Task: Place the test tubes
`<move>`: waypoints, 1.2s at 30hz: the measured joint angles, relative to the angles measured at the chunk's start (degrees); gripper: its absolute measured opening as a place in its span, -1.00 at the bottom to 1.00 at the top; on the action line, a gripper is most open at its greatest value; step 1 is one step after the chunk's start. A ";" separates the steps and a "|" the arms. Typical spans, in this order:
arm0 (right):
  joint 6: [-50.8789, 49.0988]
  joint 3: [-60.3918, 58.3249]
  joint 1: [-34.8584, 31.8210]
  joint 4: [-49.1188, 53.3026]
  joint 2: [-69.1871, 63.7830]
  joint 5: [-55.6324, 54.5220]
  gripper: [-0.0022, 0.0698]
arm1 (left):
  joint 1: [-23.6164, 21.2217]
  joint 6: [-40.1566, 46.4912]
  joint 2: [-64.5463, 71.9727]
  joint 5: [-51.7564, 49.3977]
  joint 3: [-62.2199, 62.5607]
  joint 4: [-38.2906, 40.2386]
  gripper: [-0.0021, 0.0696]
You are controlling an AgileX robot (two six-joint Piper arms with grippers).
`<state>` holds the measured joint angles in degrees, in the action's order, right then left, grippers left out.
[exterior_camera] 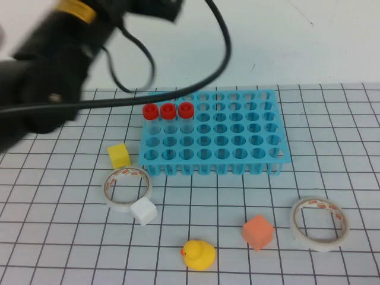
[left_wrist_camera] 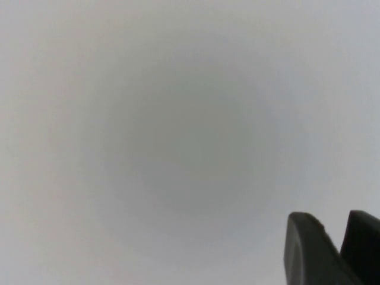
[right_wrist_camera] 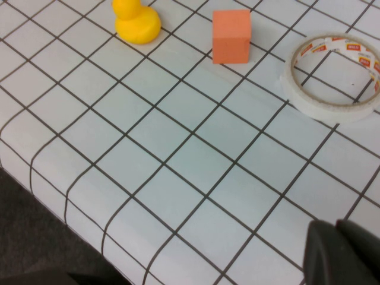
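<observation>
Left arm (exterior_camera: 53,77) looms blurred in the upper left of the high view, with three test tubes (exterior_camera: 168,116) standing in the rack (exterior_camera: 237,142).

The left gripper (left_wrist_camera: 332,222) faces only a blank pale surface, and whether it is apart or together cannot be told. The right gripper (right_wrist_camera: 338,237), closed on nothing, hangs over the gridded table (right_wrist_camera: 178,154) near its edge, outside the high view. The red-capped test tubes stand upright side by side in the upper left part of the blue rack, at centre frame. Lower left of the rack lie a yellow block (exterior_camera: 119,155), a tape roll (exterior_camera: 126,189) and a white block (exterior_camera: 143,210) touching that roll. A duck (exterior_camera: 198,255) sits at bottom centre, an orange block (exterior_camera: 257,232) just right of it and a second tape roll (exterior_camera: 319,222) at lower right.
</observation>
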<state>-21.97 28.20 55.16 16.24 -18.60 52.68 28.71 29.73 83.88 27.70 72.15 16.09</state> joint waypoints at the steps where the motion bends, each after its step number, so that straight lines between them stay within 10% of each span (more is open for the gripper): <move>1: 0.00 0.00 0.00 0.00 0.00 0.00 -0.94 | 0.00 1.68 -1.82 0.00 0.00 0.00 -0.62; 28: 0.00 0.00 0.00 0.00 0.00 0.00 -0.94 | 0.00 14.13 -23.49 0.08 0.00 0.59 -0.94; 36: 0.00 0.00 0.00 0.00 0.00 0.00 -0.94 | 0.00 17.13 -29.73 -15.13 -1.69 0.59 -0.94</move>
<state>-21.97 28.20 55.16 16.24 -18.60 52.68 28.71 46.86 54.14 12.57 70.46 16.68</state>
